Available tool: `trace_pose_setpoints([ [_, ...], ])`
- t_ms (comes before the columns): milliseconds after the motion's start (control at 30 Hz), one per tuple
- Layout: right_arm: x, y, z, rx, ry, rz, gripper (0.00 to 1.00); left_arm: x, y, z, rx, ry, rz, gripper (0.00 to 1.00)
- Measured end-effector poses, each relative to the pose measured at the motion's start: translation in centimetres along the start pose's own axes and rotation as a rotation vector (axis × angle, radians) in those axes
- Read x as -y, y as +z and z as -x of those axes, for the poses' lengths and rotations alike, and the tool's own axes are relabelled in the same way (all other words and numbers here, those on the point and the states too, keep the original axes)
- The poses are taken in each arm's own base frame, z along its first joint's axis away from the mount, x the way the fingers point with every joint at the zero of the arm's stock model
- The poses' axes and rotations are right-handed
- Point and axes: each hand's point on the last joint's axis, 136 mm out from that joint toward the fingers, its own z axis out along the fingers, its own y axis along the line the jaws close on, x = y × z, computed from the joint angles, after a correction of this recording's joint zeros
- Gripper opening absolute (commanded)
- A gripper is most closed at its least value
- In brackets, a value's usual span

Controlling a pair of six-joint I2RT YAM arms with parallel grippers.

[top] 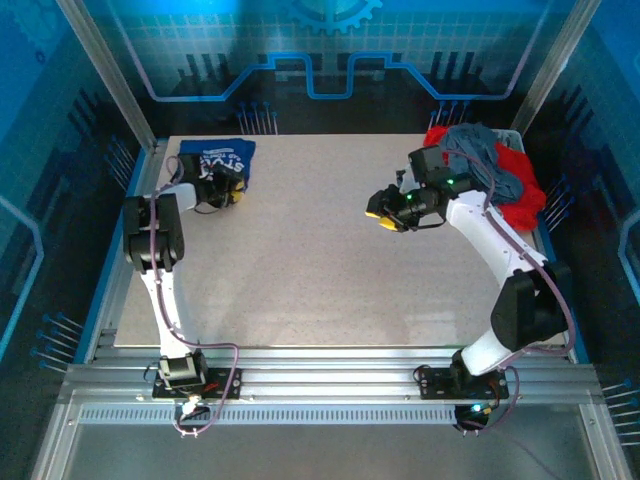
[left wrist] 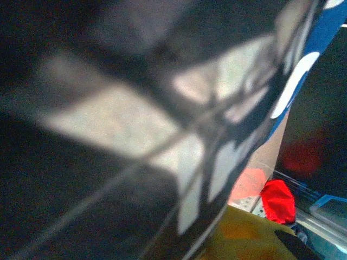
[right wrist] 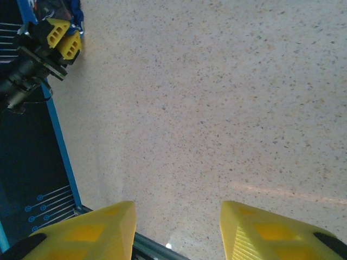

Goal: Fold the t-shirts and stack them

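Overhead: speckled surface [top: 320,270], blue-lit walls [top: 200,40]; blue t-shirt [top: 215,157] far left at the left pincer [top: 228,193], grip impossible to tell; grey t-shirt [top: 482,155] over red t-shirts [top: 522,195] far right. Left wrist: blurred print [left wrist: 135,119] close up. Right wrist: right pincer [right wrist: 176,216] wide above the surface.

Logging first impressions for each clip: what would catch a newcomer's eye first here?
The folded blue shirt at the far left corner of the table, with the left gripper at its near edge. Next, a grey shirt heaped on red shirts in the far right corner, the right gripper open over bare table nearby.
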Motion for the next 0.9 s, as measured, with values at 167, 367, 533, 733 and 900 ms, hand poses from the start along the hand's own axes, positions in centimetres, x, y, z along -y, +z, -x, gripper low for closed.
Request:
trace_pose_setpoints([
  [167, -0.9, 0.2, -0.1, 0.009, -0.026, 0.022, 0.47, -0.7, -0.5, -0.1, -0.019, 0.034, 0.018, 0.45],
  [367, -2.6, 0.0, -0.2, 0.017, -0.066, 0.050, 0.46, 0.5, -2.3, -0.7, -0.015, 0.034, 0.008, 0.56],
  [533, -3.6, -0.4, 0.3, 0.057, -0.098, 0.075, 0.48, 3.8, -7.1, -2.6, 0.033, 0.029, -0.023, 0.57],
  [733, -5.0, -4.9, 0.5, 0.237, -0.163, 0.131, 0.81, 8.6, -18.8, -7.1, 0.242, 0.086, -0.089, 0.99],
  [900, -6.5, -9.2, 0.6, 0.422, -0.262, 0.174, 1.00, 10.3, -26.0, -12.1, 0.430, 0.196, -0.129, 0.99],
])
